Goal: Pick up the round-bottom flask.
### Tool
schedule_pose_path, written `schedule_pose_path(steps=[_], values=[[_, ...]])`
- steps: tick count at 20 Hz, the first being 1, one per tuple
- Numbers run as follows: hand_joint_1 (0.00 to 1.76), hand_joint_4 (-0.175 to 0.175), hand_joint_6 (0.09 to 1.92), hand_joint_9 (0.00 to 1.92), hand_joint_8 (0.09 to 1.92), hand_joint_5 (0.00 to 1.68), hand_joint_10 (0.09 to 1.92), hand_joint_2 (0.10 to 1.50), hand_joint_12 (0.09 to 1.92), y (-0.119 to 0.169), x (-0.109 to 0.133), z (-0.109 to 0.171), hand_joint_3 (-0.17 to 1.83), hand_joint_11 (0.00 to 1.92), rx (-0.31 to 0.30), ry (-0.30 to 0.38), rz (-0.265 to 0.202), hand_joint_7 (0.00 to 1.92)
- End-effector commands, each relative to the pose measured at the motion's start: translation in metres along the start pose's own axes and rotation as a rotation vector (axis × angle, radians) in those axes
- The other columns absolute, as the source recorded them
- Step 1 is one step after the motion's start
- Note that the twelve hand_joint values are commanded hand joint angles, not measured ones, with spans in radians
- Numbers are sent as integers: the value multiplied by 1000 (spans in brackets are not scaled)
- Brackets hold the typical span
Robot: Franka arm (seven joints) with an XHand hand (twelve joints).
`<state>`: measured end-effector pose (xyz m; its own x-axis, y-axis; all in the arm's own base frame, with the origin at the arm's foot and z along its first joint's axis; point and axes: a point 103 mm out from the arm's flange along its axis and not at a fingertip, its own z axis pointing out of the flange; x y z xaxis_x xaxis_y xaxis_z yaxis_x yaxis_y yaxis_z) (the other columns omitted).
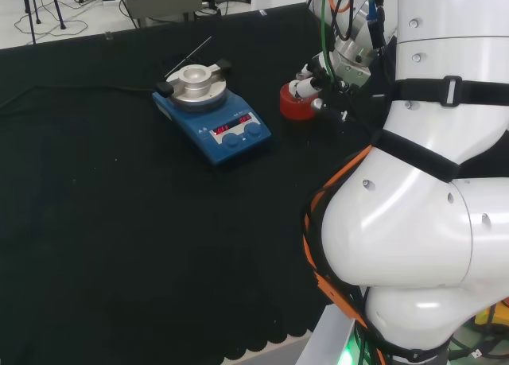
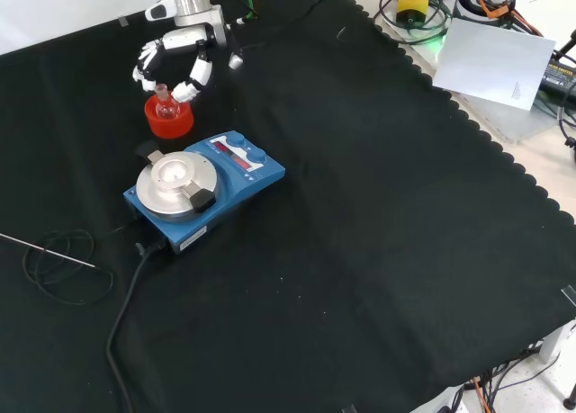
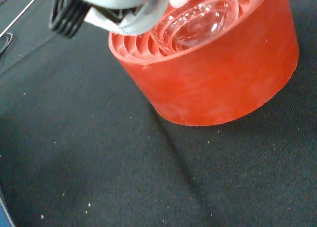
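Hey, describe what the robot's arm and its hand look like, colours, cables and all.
The arm is glossy white with rounded links and black straps across it; orange, green and black cables run along it. The hand is black and white, with segmented fingers and a thumb, white tips and dark parts between them.
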<state>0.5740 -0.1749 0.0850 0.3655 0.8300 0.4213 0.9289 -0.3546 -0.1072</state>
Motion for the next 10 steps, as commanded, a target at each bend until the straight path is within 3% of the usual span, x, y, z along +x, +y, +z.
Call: schedule_pose_path(steps=[1,10], values=[[957,-57,589,474,654,657,689,595,1346,2,0,0,703,133,-1,1,2,338],[947,-61,635,481,659,689,691,604,1345,4,2,-3,706,138,-10,12,-1,348]])
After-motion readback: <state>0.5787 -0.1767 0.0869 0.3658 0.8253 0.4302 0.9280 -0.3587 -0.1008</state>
